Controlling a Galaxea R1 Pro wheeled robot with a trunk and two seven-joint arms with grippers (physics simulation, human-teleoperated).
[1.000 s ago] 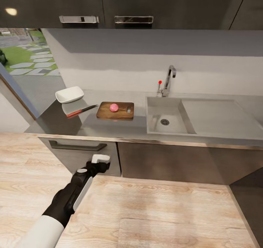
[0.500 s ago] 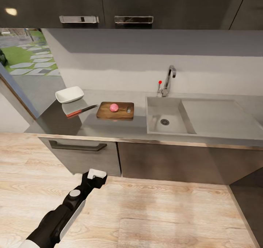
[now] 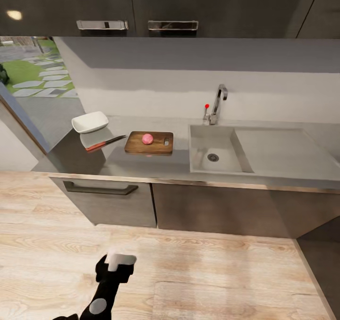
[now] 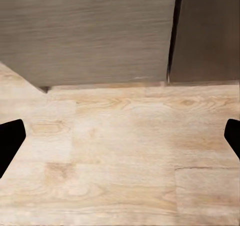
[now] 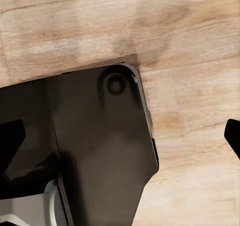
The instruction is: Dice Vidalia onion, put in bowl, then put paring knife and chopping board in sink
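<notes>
Grey kitchen, wood floor (image 3: pixel 212 273). Head view: onion (image 3: pixel 148 138) already on the board (image 3: pixel 149 142), knife (image 3: pixel 105 143) just left of it on the countertop (image 3: pixel 141 166), bowl (image 3: pixel 89 122) behind, sink (image 3: pixel 215 149) bare. Left gripper (image 3: pixel 120 261) low over the floor. Left wrist view: fingers (image 4: pixel 10 141) spread wide, nothing held, cabinet fronts (image 4: pixel 90 33) ahead. Right wrist view: fingers (image 5: pixel 10 136) wide too, above the robot's dark base (image 5: pixel 100 151). Risk: clipping the counter edge on the reach up, or nudging that round onion off.
</notes>
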